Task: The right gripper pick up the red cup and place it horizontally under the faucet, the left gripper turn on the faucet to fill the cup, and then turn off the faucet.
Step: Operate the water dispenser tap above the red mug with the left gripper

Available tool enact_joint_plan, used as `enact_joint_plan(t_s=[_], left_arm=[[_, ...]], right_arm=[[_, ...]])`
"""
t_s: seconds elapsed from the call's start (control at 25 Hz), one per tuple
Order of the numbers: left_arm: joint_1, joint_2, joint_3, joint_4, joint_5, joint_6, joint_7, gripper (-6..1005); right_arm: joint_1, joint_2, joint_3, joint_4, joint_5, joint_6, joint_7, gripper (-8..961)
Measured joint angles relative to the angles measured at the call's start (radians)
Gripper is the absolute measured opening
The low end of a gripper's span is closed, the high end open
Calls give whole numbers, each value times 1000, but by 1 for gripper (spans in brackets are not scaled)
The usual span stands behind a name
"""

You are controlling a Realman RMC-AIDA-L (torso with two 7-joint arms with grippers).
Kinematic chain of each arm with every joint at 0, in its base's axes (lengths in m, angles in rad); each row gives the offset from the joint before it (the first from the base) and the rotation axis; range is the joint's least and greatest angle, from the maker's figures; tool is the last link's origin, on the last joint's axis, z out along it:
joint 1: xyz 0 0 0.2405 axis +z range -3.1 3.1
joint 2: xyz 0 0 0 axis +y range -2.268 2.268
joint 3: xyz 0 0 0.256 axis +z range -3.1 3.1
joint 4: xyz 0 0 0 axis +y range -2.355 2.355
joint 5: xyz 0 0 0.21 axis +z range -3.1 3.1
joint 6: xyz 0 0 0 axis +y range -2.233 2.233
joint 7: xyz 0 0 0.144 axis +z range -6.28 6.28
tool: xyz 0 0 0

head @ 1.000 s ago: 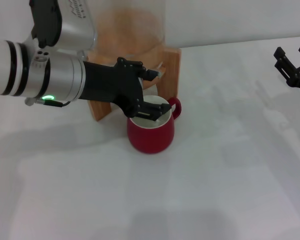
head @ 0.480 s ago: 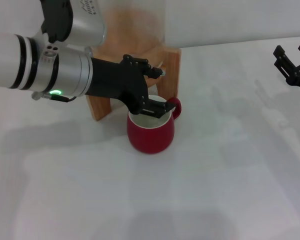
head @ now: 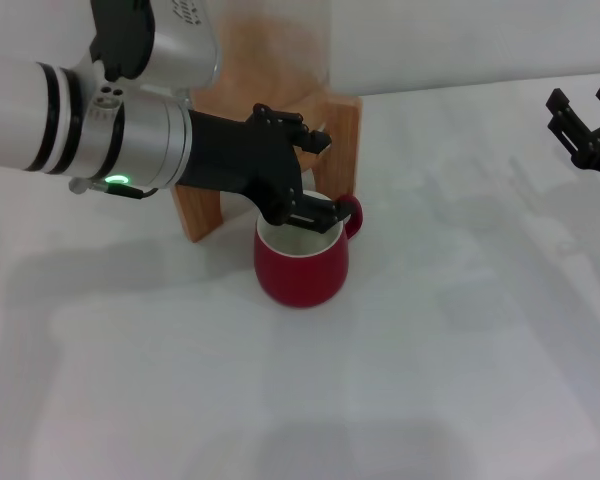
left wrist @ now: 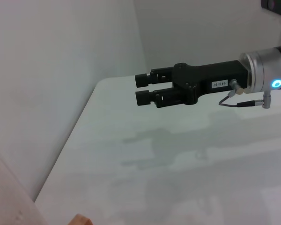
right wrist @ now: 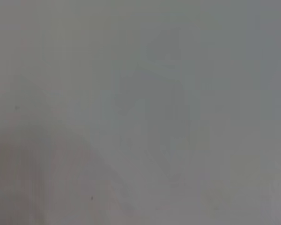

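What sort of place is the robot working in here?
Probably a lab or test bench staged as a drinks station: a plain white table, a bare white wall behind, a wooden dispenser stand, and a squat red ceramic cup.

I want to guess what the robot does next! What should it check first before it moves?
1. Red cup standing upright on the table, in front of the wooden stand: ok.
2. Cup right under the faucet spout: cannot tell, the left hand hides the faucet.
3. Left hand up by the stand, over the cup's rim: ok.
4. Left hand touching the faucet lever: cannot tell.
5. Right hand empty and far off to the side, clear of the cup: ok.
6. Water in the cup: cannot tell.
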Motion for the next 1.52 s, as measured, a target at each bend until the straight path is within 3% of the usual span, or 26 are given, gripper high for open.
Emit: enact_joint_plan(t_s=[1.52], left_arm=[[-16,3,2,-4,22,5,17,817]], right_arm=[[2,0,-1,0,-1,0,0,683]])
